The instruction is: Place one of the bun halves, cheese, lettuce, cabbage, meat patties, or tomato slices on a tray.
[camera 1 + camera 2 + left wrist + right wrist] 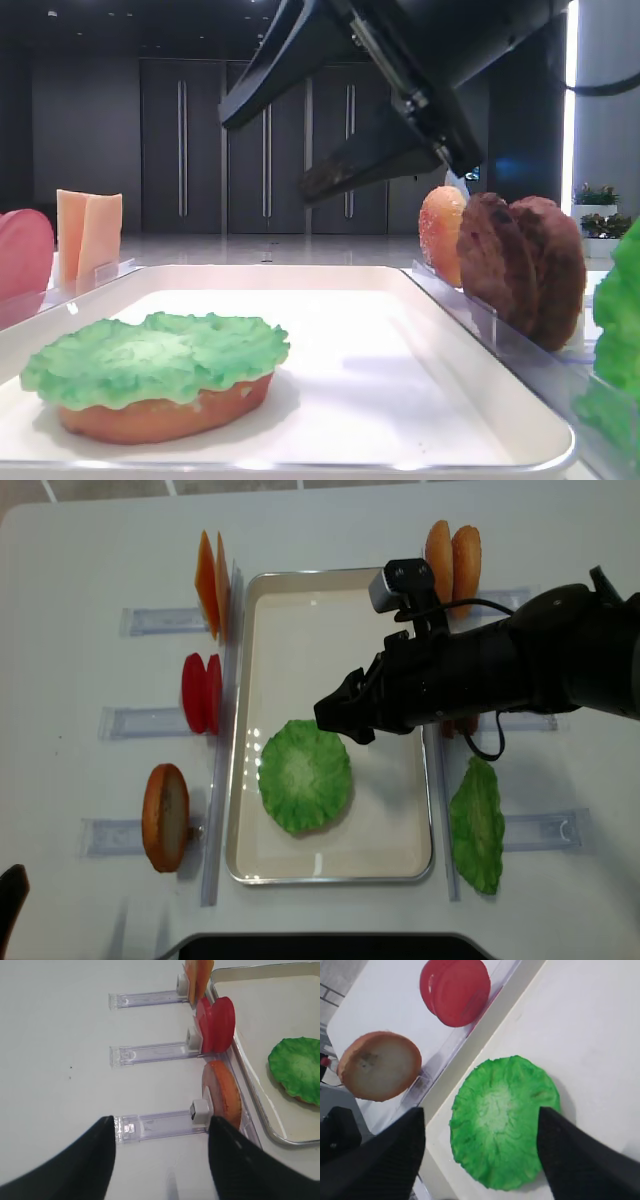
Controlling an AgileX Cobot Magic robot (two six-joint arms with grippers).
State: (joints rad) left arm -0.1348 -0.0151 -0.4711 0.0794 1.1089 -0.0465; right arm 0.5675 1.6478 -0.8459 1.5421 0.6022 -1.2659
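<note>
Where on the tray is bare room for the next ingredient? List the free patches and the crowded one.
Free: the far half of the tray, from the lettuce to the far rim, though the open right gripper hangs above its near part. Also a narrower strip along the right rim beside the lettuce. Crowded: the near-left corner, where the lettuce covers a bun half.

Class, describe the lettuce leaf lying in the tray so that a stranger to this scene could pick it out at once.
Find the tray, the large off-white rectangle mid-table. Inside it, toward its near left part, the lettuce lies flat, draped over a bun half. The other green leaf stands in a clear holder outside the tray's right rim; this one is round, ruffled and flat.
</note>
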